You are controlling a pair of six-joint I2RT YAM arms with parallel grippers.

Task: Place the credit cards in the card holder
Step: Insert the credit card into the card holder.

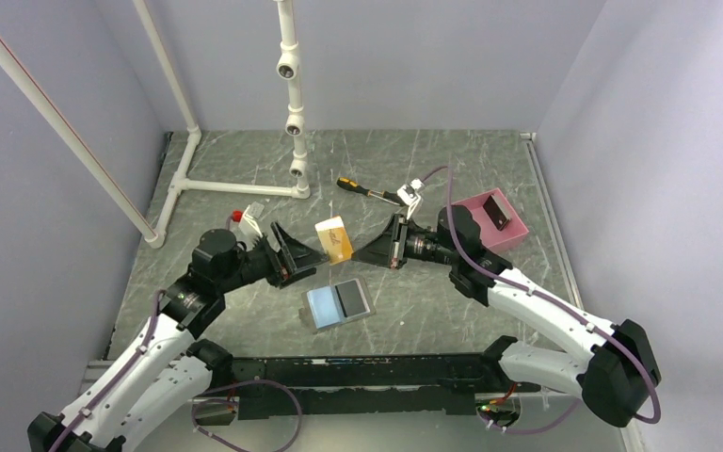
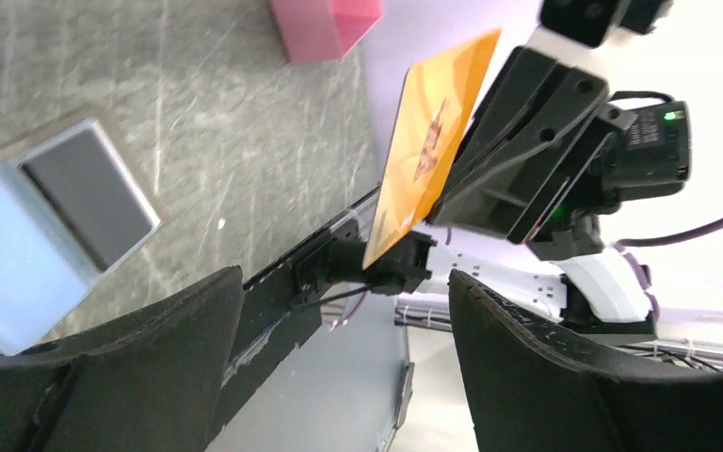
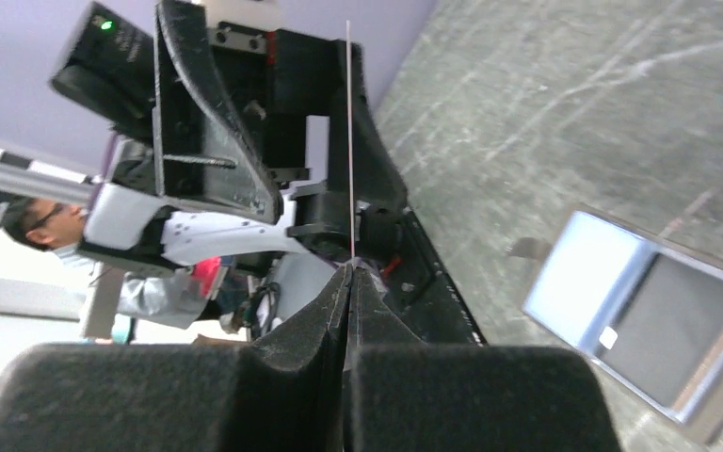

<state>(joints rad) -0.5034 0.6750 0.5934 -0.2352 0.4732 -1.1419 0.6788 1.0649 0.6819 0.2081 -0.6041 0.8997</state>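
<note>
An orange credit card [image 1: 333,237] hangs upright in the air above the table, pinched at its right edge by my shut right gripper [image 1: 360,254]. In the right wrist view the card [image 3: 349,141] is a thin edge-on line rising from the gripper's tips [image 3: 348,270]. My left gripper [image 1: 303,252] stands open just left of the card, not touching it; its view shows the card [image 2: 428,151] beyond the empty, wide-apart fingers [image 2: 344,282]. The card holder [image 1: 337,302] lies open on the table below, light blue inside with a dark panel on its right half [image 2: 56,217] [image 3: 640,320].
A pink tray [image 1: 520,232] at the right holds a dark card [image 1: 497,209]. A yellow-handled screwdriver [image 1: 362,189] lies behind the grippers. A white pipe frame [image 1: 245,186] is at the back left.
</note>
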